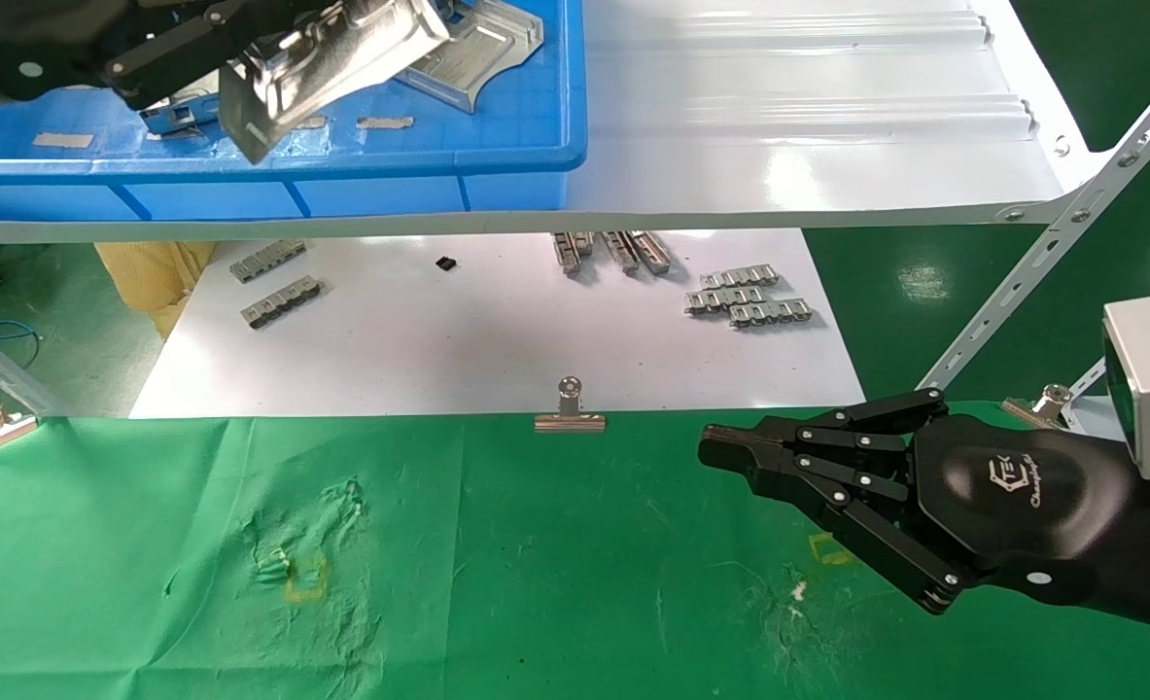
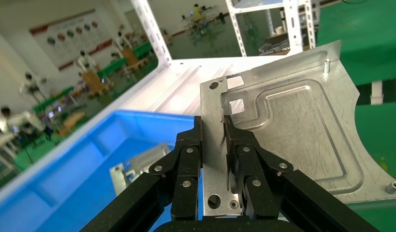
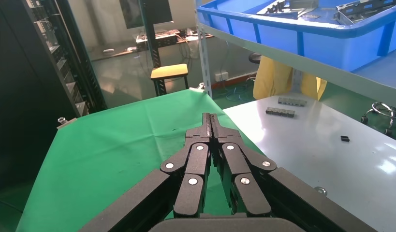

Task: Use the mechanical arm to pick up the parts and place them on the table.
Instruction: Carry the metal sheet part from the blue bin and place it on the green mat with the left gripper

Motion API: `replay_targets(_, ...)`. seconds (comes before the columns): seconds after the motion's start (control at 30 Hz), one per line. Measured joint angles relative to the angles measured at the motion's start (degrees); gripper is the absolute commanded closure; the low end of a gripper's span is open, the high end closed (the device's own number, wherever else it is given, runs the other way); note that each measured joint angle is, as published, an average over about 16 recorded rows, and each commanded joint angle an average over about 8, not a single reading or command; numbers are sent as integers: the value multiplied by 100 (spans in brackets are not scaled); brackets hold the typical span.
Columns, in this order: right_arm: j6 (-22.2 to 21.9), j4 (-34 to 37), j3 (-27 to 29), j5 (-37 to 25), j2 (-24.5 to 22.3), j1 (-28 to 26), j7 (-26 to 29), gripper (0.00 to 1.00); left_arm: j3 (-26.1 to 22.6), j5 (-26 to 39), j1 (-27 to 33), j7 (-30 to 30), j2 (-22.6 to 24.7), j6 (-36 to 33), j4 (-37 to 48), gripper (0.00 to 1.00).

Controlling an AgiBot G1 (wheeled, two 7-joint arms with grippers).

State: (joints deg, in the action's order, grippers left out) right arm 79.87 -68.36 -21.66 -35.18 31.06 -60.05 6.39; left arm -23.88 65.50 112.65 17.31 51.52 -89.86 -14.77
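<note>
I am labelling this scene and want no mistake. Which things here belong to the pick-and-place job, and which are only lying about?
Job:
- left gripper, fingers shut on a silver bracket, above the blue bin
- another bracket in the bin
- green table
- right gripper, shut, empty, over the table

Lying about:
- grey notched strips
- binder clip
- white sheet
- white shelf
</note>
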Motion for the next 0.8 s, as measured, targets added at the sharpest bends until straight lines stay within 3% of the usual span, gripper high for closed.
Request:
replay_targets(0.23,0,0,0,0,0,0,0,100,-245,-690,-655,295,-487,-201,-1260,100)
replay_targets(0.5,0,0,0,0,0,0,0,100,-877,-1395,-1421,535,-1151,-181,-2803,100)
replay_targets(0.8,0,0,0,0,0,0,0,100,-1845,-1269,-1848,1155,-1605,-91,-3456,100)
